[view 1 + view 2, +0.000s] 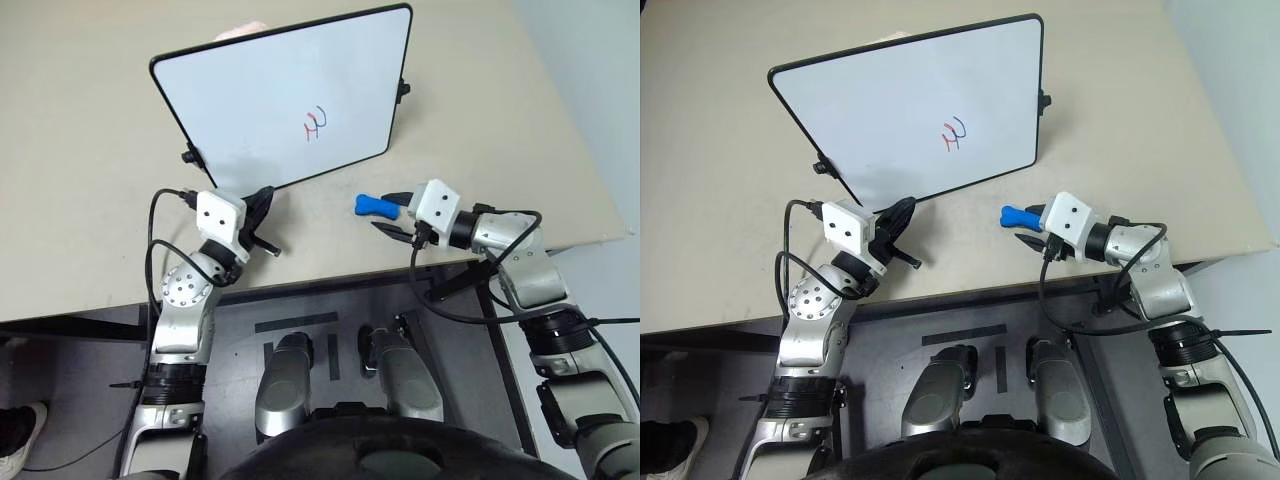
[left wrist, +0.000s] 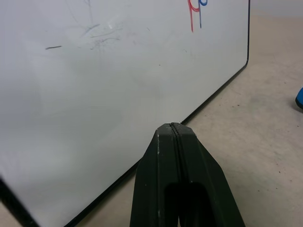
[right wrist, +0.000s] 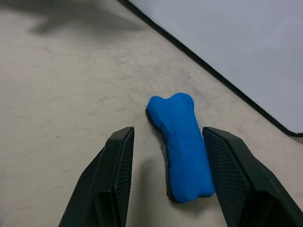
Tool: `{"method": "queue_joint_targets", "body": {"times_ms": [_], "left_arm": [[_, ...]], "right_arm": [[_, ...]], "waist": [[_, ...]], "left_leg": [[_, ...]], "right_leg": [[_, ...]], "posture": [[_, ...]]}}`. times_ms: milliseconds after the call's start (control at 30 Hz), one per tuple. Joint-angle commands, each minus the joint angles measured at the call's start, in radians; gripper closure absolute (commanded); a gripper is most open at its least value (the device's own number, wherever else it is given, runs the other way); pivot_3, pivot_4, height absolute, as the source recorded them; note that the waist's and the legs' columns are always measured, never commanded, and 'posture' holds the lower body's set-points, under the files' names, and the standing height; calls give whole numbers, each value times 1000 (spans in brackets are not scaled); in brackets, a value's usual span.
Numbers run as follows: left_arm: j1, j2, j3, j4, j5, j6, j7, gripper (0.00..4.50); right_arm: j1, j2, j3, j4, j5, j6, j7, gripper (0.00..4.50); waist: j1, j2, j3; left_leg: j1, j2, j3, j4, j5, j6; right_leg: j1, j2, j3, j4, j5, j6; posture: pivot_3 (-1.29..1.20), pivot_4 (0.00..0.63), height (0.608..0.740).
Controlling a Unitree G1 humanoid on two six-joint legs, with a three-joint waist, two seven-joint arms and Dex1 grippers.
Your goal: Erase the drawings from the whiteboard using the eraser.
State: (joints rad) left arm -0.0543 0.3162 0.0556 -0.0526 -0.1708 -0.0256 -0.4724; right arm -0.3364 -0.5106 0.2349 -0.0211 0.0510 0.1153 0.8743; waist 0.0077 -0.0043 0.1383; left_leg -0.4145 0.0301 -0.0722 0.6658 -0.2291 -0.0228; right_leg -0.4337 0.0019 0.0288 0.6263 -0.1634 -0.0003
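While the eraser (image 3: 181,144) lies flat on the beige counter (image 1: 80,150), just off the near right corner of the whiteboard (image 1: 270,90), the right end effector (image 3: 168,179) stands wide with one black finger on either side of it, not yet touching it as far as the wrist view shows. The eraser is a small bright blue bone-shaped block with a thin dark felt layer underneath; it looks light and slightly soft, probably foam or plastic on top, so it should give a little under pressure and is unlikely to break. Its long sides are the natural place to grip, near the narrower middle, where the fingers can close across its width and keep the felt face downward for wiping. A grip too near one flared end could let it pivot or slip out.

The left end effector (image 2: 176,156) is closed tight with nothing between its fingers, its tip close to the lower edge of the whiteboard. The board rests tilted on the counter, and the drawings (image 1: 316,123), a small red and blue scribble, sit right of its centre, still unwiped.
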Motion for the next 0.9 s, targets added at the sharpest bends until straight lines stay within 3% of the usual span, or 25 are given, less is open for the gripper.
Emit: {"method": "queue_joint_targets", "body": {"times_ms": [33, 200, 267, 433, 467, 700, 900], "left_arm": [[5, -3, 2, -47, -1, -20, 8, 4500], [11, -5, 3, -53, 1, -21, 12, 4500], [12, -5, 2, -53, 2, -22, 12, 4500], [0, -5, -3, -45, 2, -22, 12, 4500], [-1, -5, -4, -43, 2, -22, 12, 4500], [-13, -8, -10, -30, 3, -26, 9, 4500], [-20, -6, -10, -22, 3, -28, 7, 4500]], "right_arm": [[-25, 13, 7, 28, -12, -38, -4, 2081], [-26, 21, 13, 68, -20, -52, -1, 2247], [-28, 21, 17, 84, -33, -57, -9, 2622], [-24, 26, 14, 92, -30, -62, -12, 4320], [-23, 26, 12, 88, -29, -61, -11, 4462], [-34, 18, 0, 61, -39, -90, -21, 4462], [-183, 76, -41, 61, -94, -252, -164, 4462]], "waist": [[0, 0, 0], [0, 0, 0], [0, 0, 0], [0, 0, 0], [0, 0, 0], [0, 0, 0], [-10, 0, 0]], "left_leg": [[0, 0, 0, 0, 0, 0], [0, 0, 0, 0, 0, 0], [0, 0, 0, 0, 0, 0], [1, 0, 0, 0, 0, 0], [1, 0, 0, 0, 0, 0], [1, 0, 0, 0, 0, 0], [1, 0, 0, 0, 0, 0]], "right_leg": [[0, 0, 0, 0, 1, -1], [0, 0, 0, 0, 2, -4], [0, 0, 0, 0, 2, -4], [1, 0, 0, 0, 2, -4], [1, 0, 0, 0, 2, -4], [1, 0, 0, 0, 2, -4], [-1, 0, 0, 0, 4, -6]], "posture": [[0, 150, 740], [0, 150, 740], [0, 150, 740], [0, 150, 740], [0, 150, 740], [0, 150, 740], [0, 150, 740]]}}
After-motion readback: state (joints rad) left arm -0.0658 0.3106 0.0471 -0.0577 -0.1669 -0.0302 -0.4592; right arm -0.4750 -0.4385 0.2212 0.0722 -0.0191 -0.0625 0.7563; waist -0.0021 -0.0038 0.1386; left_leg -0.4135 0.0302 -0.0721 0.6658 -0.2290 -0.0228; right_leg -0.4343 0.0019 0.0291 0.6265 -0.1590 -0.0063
